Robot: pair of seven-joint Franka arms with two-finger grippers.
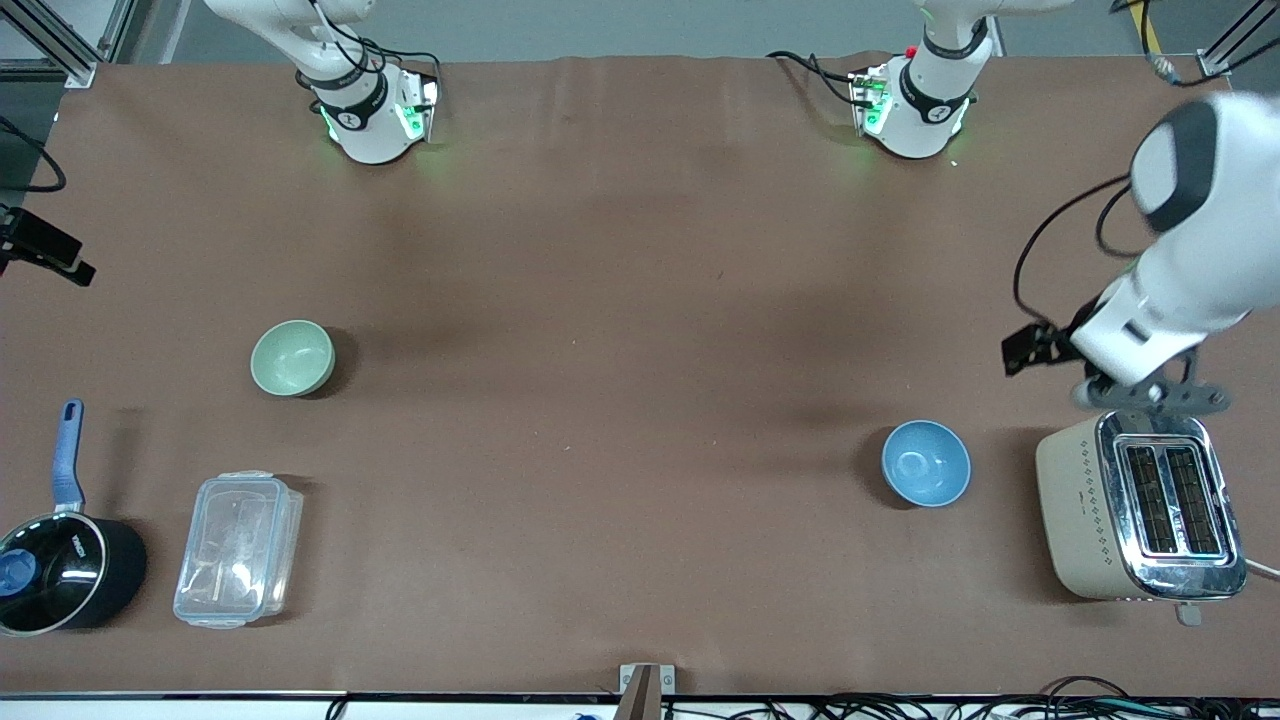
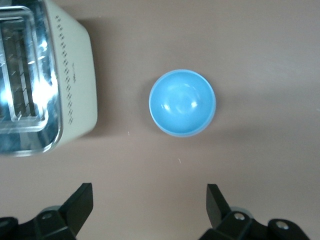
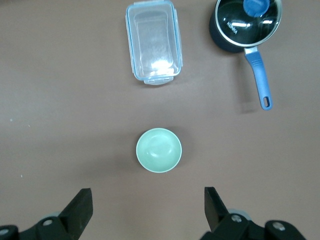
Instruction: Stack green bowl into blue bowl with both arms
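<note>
The green bowl (image 1: 292, 358) stands upright and empty toward the right arm's end of the table; it also shows in the right wrist view (image 3: 159, 150). The blue bowl (image 1: 926, 462) stands upright and empty toward the left arm's end, beside the toaster; it also shows in the left wrist view (image 2: 182, 102). My left gripper (image 1: 1150, 397) hangs over bare table beyond the toaster's end that is farther from the front camera; in its wrist view (image 2: 149, 195) it is open and empty. My right gripper (image 3: 147, 200) is open and empty, high above the table close to the green bowl; the front view shows its fingers at the left edge.
A cream and chrome toaster (image 1: 1140, 505) stands at the left arm's end, also in the left wrist view (image 2: 45, 75). A clear lidded container (image 1: 238, 548) and a black saucepan with a blue handle (image 1: 60, 575) lie nearer to the front camera than the green bowl.
</note>
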